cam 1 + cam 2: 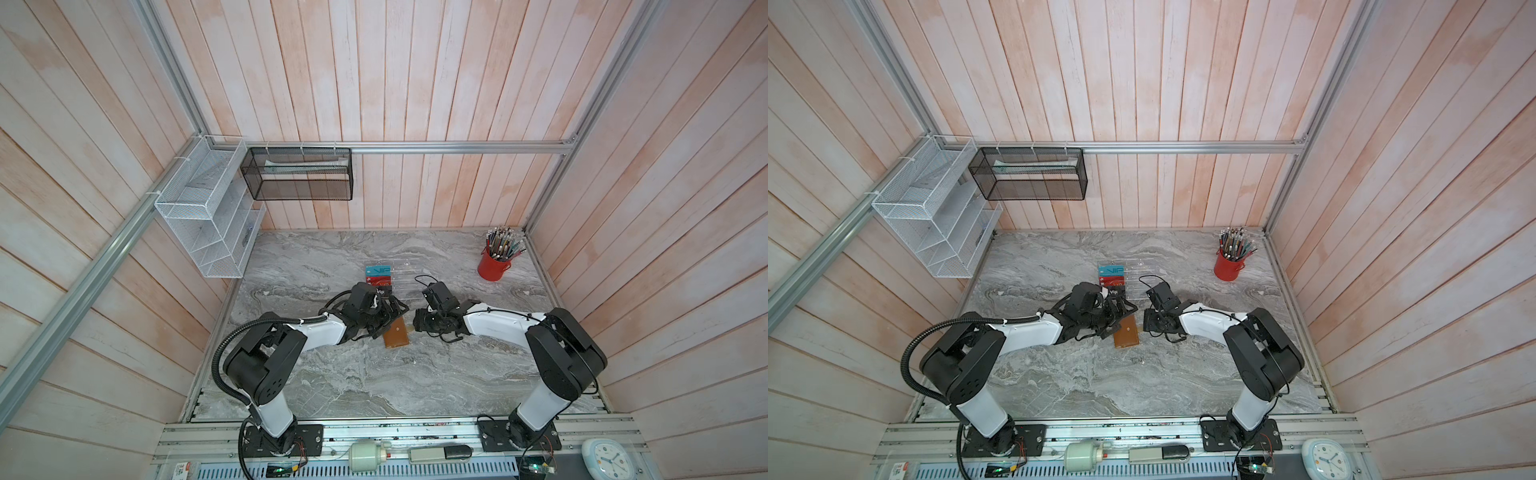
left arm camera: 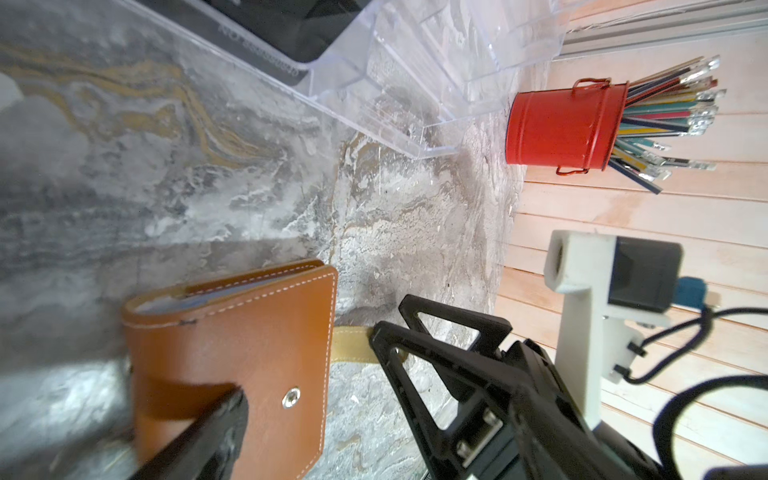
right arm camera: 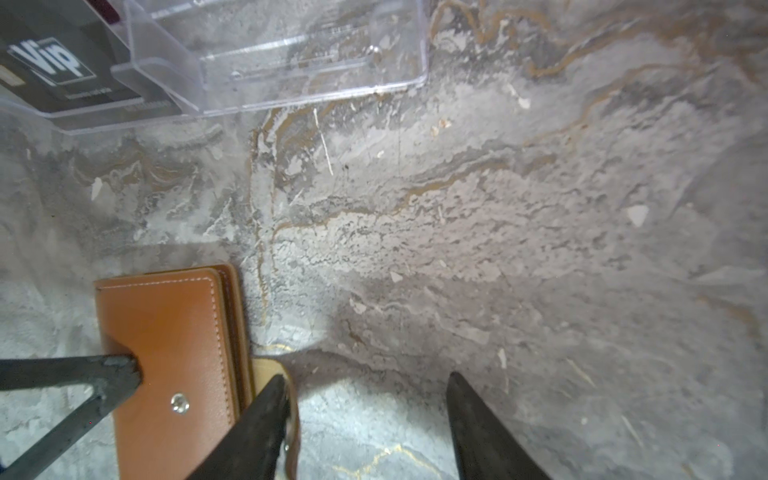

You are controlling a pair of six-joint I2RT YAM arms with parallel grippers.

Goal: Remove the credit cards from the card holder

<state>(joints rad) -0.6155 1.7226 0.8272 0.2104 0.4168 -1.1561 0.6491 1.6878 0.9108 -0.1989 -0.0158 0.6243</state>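
Note:
The tan card holder (image 1: pixel 397 337) (image 1: pixel 1127 336) lies closed on the marble between both grippers. Its snap strap (image 2: pixel 353 345) (image 3: pixel 266 368) is undone and sticks out beside it, bending up. My left gripper (image 1: pixel 390 320) is open, and one of its fingers (image 2: pixel 220 428) rests on the cover (image 3: pixel 166 324). My right gripper (image 3: pixel 365 384) (image 1: pixel 416 326) is open over the strap, one finger against the strap's edge. Three credit cards stand in a clear rack (image 3: pixel 291 54) behind: teal (image 1: pixel 379 271), red (image 1: pixel 383 283) and black (image 3: pixel 54 68). Any cards inside the holder are hidden.
A red cup of pencils (image 1: pixel 494 262) (image 2: pixel 561 124) stands at the back right. A white wire rack (image 1: pixel 203 224) and a black mesh basket (image 1: pixel 297 174) hang on the walls at the back left. Wooden walls close in three sides of the table.

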